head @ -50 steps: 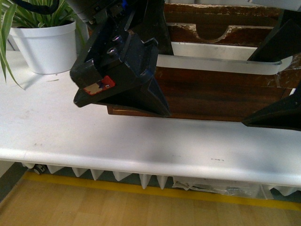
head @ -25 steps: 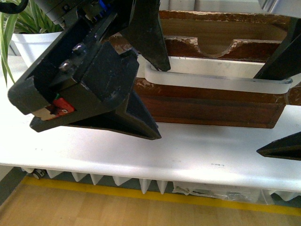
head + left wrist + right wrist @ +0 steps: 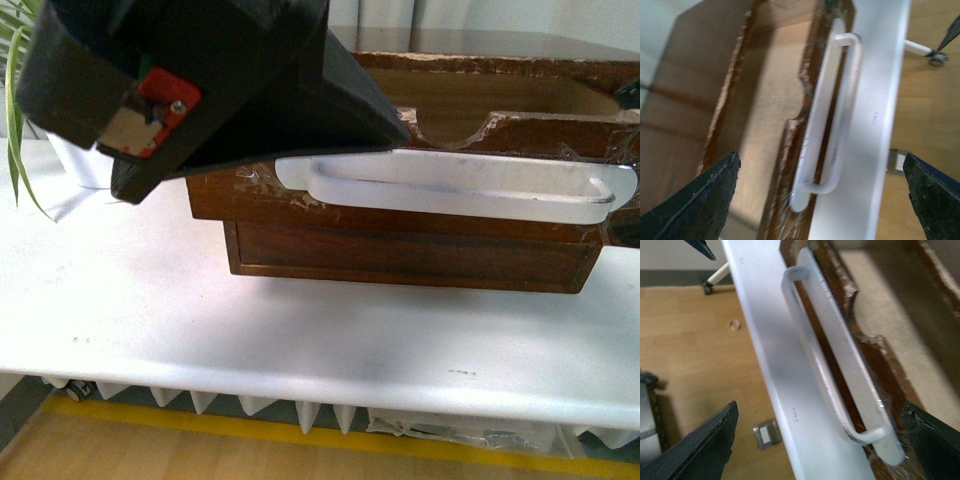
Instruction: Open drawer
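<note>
Brown drawer (image 3: 235, 200) set back from worktop (image 3: 300, 340) near edge; plant (image 3: 14, 90) far-left corner. Front view: left pincer (image 3: 820, 156) masks drawer's left top. Wrist views: it and right pincer (image 3: 820, 406) both spread apart over handle (image 3: 450, 185).

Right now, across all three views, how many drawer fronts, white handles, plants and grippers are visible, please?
Drawer fronts: 2, the drawer with the notch and a plain front below it.
White handles: 1, the handle on the drawer.
Plants: 1, the plant.
Grippers: 2, left gripper and right gripper, both open.
Total: 6.
</note>
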Available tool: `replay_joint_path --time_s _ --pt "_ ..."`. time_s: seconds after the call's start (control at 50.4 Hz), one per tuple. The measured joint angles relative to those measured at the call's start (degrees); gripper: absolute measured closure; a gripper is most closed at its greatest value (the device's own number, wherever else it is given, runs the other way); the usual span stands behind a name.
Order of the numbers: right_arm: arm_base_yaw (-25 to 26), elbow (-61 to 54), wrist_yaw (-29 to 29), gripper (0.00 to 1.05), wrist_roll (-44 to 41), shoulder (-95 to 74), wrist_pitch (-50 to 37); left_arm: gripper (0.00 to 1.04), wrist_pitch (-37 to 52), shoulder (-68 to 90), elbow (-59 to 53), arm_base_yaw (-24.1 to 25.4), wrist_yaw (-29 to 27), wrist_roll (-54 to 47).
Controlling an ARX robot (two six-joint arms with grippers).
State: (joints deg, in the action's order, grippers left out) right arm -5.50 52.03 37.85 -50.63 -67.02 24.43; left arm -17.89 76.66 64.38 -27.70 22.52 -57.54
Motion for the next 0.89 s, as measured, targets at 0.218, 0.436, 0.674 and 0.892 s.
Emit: replay_joint_path --time_s 0.218,0.436,0.674,0.892 --pt "5.5 -8.8 -0.2 0.09 12.0 9.0 -12.6 0.06 15.8 -9.3 -11.2 3.3 -7.4 10.6" --pt "12.3 -21.7 -1.2 0.09 26.3 22.3 -20.5 0.06 26.6 -22.3 -25.5 5.9 -23.0 24.7" --pt "20.4 -31.6 -0.9 0.09 35.9 36.3 -18.1 0.06 24.6 -39.2 -41.6 5.6 -38.1 41.9" --pt "27.1 -37.5 1.7 0.09 40.7 47.4 -13.3 0.06 11.3 -55.8 -50.6 5.0 -52.8 57.0"
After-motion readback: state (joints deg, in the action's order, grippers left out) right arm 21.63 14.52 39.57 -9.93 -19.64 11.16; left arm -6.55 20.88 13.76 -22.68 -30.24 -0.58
